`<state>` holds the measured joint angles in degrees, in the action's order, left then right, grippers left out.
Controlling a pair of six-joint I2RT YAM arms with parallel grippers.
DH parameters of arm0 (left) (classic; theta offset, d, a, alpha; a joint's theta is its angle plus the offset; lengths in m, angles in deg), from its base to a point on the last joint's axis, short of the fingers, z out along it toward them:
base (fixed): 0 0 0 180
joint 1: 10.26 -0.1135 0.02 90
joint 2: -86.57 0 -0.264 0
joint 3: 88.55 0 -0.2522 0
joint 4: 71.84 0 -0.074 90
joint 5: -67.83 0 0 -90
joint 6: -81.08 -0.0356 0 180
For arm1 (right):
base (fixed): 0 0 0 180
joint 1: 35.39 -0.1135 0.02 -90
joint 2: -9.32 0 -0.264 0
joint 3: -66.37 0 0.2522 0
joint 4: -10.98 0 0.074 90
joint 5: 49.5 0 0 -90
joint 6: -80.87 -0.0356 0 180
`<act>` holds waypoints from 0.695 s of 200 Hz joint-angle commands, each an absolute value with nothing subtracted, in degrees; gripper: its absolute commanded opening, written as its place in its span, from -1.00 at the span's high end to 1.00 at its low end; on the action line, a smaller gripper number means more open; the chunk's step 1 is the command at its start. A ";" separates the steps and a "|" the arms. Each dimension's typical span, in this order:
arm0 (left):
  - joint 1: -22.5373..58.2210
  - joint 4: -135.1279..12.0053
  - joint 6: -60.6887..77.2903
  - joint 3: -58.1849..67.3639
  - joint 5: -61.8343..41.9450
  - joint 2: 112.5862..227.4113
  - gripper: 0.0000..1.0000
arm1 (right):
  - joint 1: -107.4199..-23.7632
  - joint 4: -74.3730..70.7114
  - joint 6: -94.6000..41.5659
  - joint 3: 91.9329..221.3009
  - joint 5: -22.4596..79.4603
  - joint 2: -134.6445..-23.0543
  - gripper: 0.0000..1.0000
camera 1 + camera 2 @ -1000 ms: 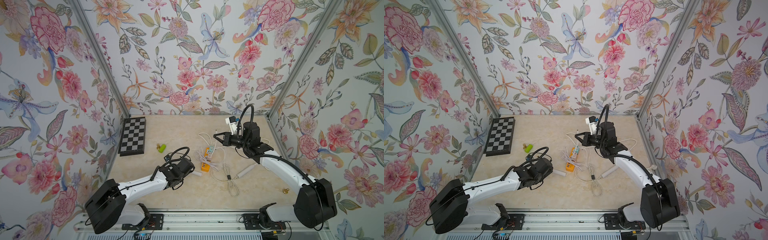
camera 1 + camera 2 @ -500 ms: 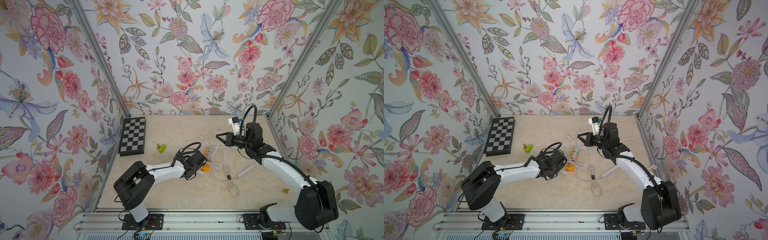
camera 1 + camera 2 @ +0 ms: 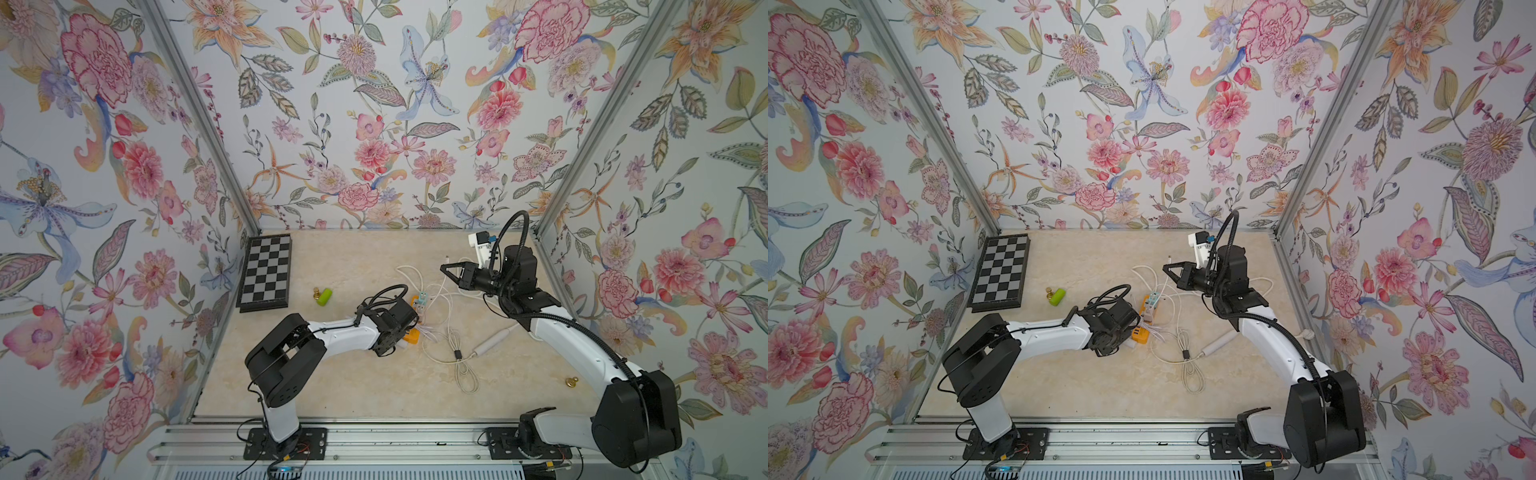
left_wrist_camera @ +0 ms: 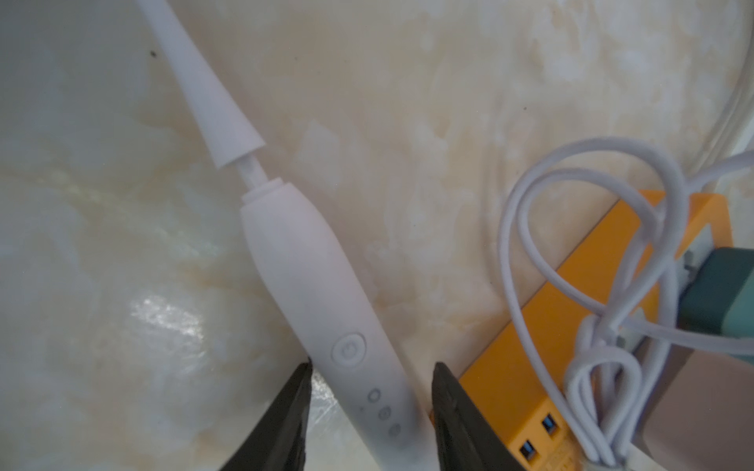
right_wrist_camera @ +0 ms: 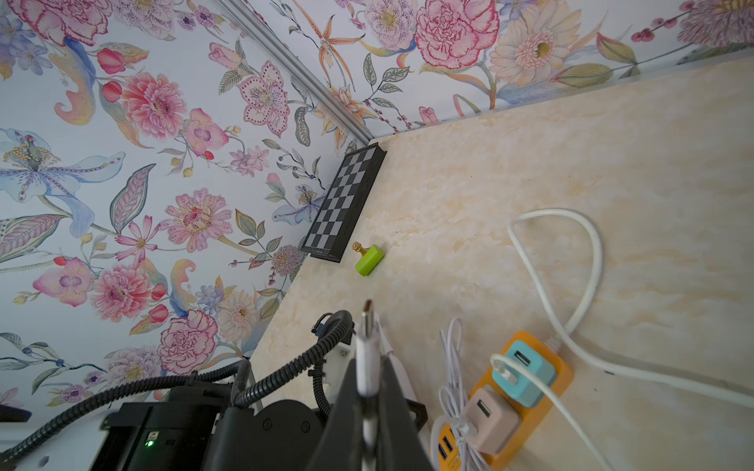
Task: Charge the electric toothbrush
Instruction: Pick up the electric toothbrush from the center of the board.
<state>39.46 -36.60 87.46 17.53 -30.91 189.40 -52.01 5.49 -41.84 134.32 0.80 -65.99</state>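
Left arm, change: swung in across the table (image 3: 374, 386) over the last second. The left hand (image 4: 370, 364) now sits over the toothbrush (image 4: 310, 285); before, it hung short of it.
Left hand, state: fingers (image 4: 281, 416) either side of the handle and narrowing, with a sliver of table showing on each side. Not yet clamped, nothing held.
Toothbrush, place: flat on the table, handle between the left hand's fingers, brush head pointing away ahead of the hand.
Power strip (image 4: 530, 326): orange, just outside one finger of the left hand.
Right hand (image 5: 369, 367), state: clenched on the cable plug (image 5: 366, 338), whose metal tip juts past the fingertips. Raised off the table, hardly moved.
Meaning: the grasp looks nearly made and the plug is ready, so the next step is probably to bring the handle's port to the plug. Port not visible.
Risk: loose cable loops (image 4: 593, 332) beside the left hand may snag.
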 commanded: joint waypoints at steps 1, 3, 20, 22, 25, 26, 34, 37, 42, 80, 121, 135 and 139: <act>39.07 -35.02 86.54 18.20 -29.45 190.53 0.17 | -51.82 7.34 -42.86 133.65 -0.24 -64.94 1.00; 39.05 -35.15 86.53 18.39 -29.33 190.54 0.19 | -51.82 7.33 -42.92 133.70 -0.29 -64.99 1.00; 39.05 -35.61 85.92 19.21 -29.45 189.97 0.26 | -51.79 7.24 -42.88 133.78 -0.54 -65.17 1.00; 39.05 -35.48 85.92 19.28 -29.73 189.83 0.27 | -51.82 7.24 -42.88 133.75 -0.59 -65.18 1.00; 39.02 -35.41 85.99 19.49 -29.94 189.64 0.28 | -51.82 7.18 -42.82 133.74 -0.67 -65.15 1.00; 39.03 -35.50 86.00 19.59 -29.92 189.52 0.29 | -51.82 7.17 -42.81 133.74 -0.61 -65.18 1.00; 38.96 -35.94 85.69 20.37 -30.20 188.88 0.36 | -51.80 7.13 -42.82 133.66 -0.55 -65.00 1.00; 38.95 -36.20 85.58 20.74 -30.31 188.61 0.38 | -51.88 7.15 -42.84 133.58 -0.57 -64.97 1.00; 38.92 -36.43 85.56 21.33 -30.56 188.02 0.43 | -51.91 7.13 -42.80 133.58 -0.47 -64.95 1.00; 37.93 -37.78 84.35 24.53 -31.94 183.92 0.60 | -53.16 5.97 -41.82 134.34 -0.46 -65.04 1.00; 34.53 -43.10 73.32 25.90 -36.71 172.31 0.76 | -55.74 4.87 -39.97 135.31 -5.59 -64.28 1.00; 32.02 -47.18 68.08 27.67 -37.19 166.29 0.83 | -57.47 4.78 -39.65 134.91 -7.22 -63.58 1.00; 31.51 -47.80 66.88 27.97 -38.04 164.49 0.86 | -58.13 4.82 -39.34 134.68 -7.51 -63.22 1.00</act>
<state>35.06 -40.91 77.30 26.10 -32.59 174.47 -55.40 4.94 -41.27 134.32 -2.64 -65.80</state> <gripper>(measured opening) 0.261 0.085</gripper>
